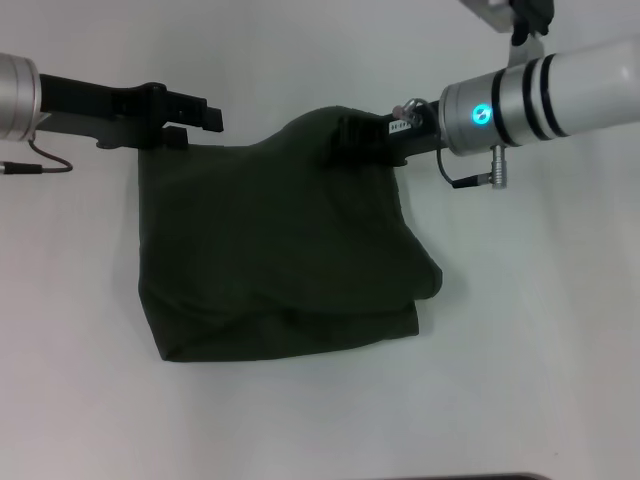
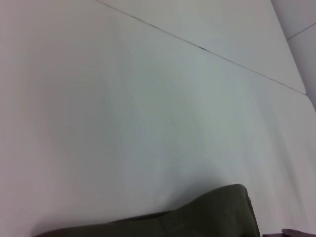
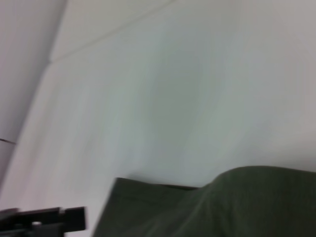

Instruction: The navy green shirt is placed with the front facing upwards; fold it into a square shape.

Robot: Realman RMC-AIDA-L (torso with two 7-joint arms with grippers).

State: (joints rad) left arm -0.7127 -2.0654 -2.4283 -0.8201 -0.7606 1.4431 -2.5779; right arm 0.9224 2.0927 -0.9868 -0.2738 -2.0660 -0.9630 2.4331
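My navy green shirt [image 1: 280, 260] lies bunched and folded on the white table [image 1: 540, 350], no lettering showing. My right gripper [image 1: 352, 140] pinches its far edge; my left gripper [image 1: 195, 120] sits at the far left corner, grip unclear.

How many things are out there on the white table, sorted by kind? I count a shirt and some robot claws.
Shirts: 1, the navy green shirt, bunched up.
Grippers: 2, the left gripper and the right gripper, both at the shirt's far edge.
Tables: 1, the white table.
Total: 4
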